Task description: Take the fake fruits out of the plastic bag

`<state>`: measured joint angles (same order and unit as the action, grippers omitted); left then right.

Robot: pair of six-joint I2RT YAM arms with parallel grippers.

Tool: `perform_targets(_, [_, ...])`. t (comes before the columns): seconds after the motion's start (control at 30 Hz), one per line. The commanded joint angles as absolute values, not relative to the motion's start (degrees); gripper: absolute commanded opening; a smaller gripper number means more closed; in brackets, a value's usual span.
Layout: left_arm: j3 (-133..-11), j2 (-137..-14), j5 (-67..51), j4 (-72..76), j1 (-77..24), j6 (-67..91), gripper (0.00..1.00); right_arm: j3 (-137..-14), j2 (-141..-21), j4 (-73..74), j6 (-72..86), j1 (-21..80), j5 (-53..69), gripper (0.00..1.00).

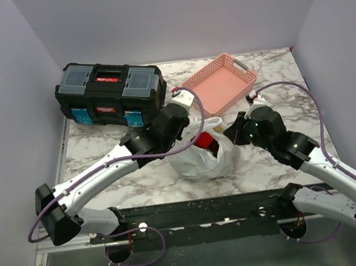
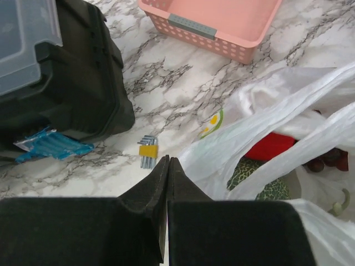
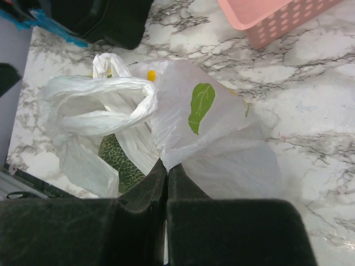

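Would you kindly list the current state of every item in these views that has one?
bag: mouth open, fruits inside.
left claw: shut at the bag's edge; grip unclear.
right claw: shut on the bag.
apple: in the bag.
melon: in the bag.
grapes: in the bag.
toolbox: lid closed.
basket: upright, empty.

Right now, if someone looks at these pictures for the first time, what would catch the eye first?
The crinkly white plastic bag in the middle draws the eye, with a red apple and a green melon showing in its mouth. Behind it stand a black toolbox at back left and a pink basket at back right.
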<state>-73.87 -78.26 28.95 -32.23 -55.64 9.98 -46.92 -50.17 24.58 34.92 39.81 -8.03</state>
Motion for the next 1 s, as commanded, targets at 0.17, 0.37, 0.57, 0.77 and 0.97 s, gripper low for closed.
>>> perform_targets(0.17, [-64.3,-66.2,12.7,-17.4,-54.2,9.8,0.32,-47.1,-49.2,29.7,35.0,40.3,-14.3,0.05])
perform_targets(0.37, [-69.2,-71.3,2.8,-18.7,-54.1,7.0,0.83,-47.8,-48.2,29.9,35.2,40.2,-12.3,0.06])
perform_targets(0.57, [-71.1,-75.0,-4.9,-20.9,-55.5,-0.4,0.96,-47.4,-46.9,29.4,36.2,40.2,-11.0,0.06])
perform_targets(0.77, [-69.4,-75.2,-7.8,-22.2,-56.6,-3.9,0.99,-47.8,-46.5,29.5,36.4,40.2,-10.5,0.06])
perform_targets(0.97, [-75.8,-81.6,-0.9,-29.1,-57.9,-3.9,0.99,-49.6,-46.4,30.3,36.9,40.2,-9.8,0.07])
